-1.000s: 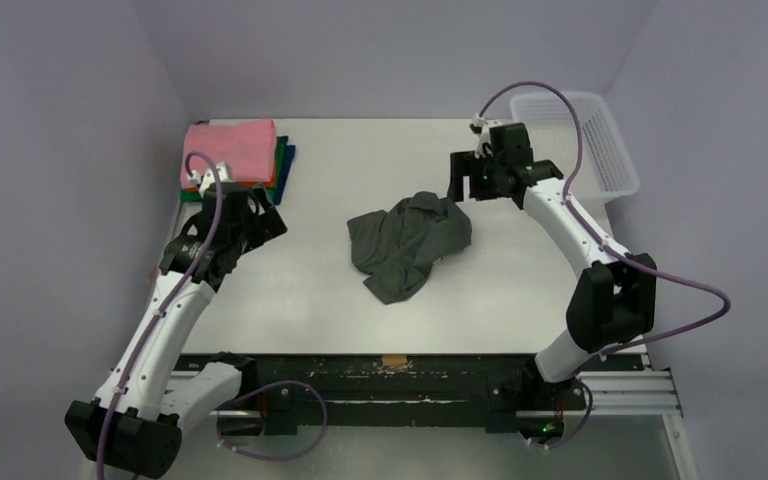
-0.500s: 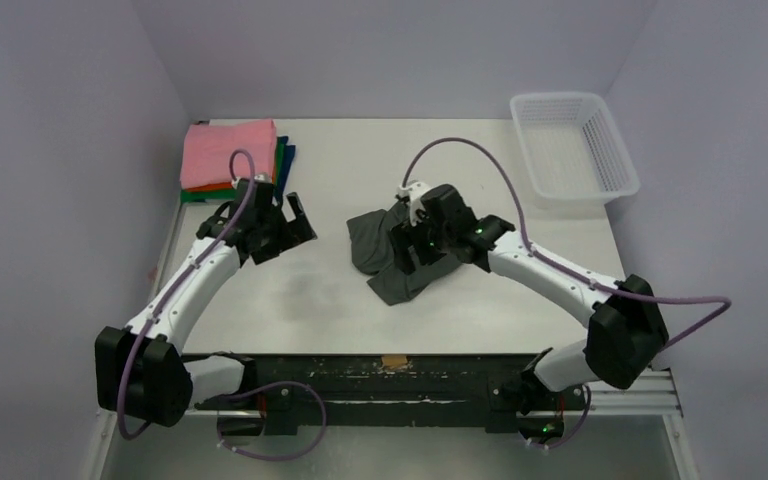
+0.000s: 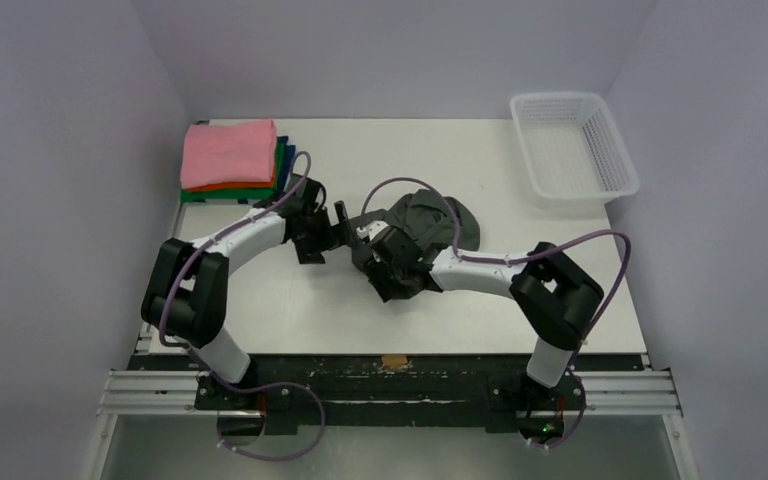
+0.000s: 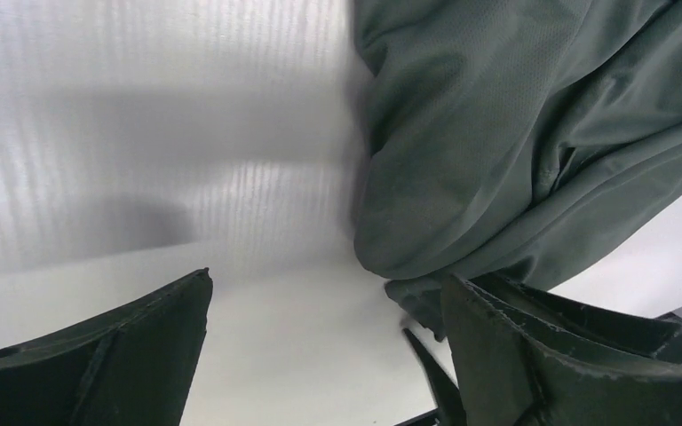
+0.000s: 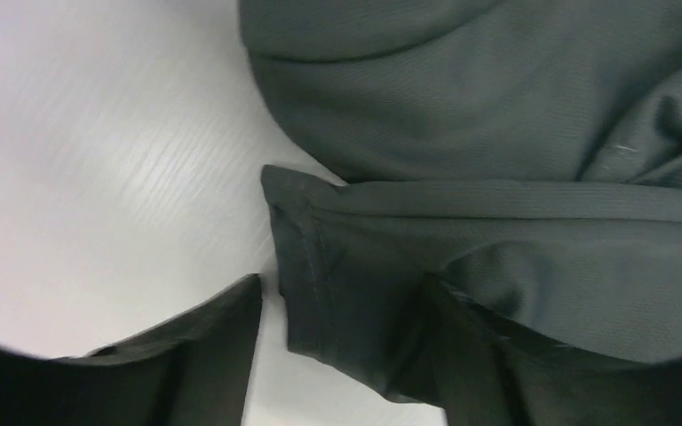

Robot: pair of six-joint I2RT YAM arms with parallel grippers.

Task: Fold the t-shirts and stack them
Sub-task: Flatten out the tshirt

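Note:
A crumpled charcoal-grey t-shirt (image 3: 430, 225) lies mid-table. It fills the right of the left wrist view (image 4: 515, 160) and most of the right wrist view (image 5: 497, 177). My left gripper (image 3: 338, 228) is open, low over the table at the shirt's left edge, its right finger beside a fold. My right gripper (image 3: 385, 268) is open, low over the shirt's near left corner, with a hemmed edge (image 5: 306, 257) between its fingers. A folded stack with a pink t-shirt (image 3: 228, 152) on top of orange, green and dark blue ones sits at the back left.
A white mesh basket (image 3: 572, 148) stands at the back right corner. The white table (image 3: 290, 310) has walls on three sides. The two arms reach towards each other near the shirt's left side.
Both arms swung inward to the grey shirt. The left gripper moved right to its left edge; the right gripper moved left and down onto its near corner.

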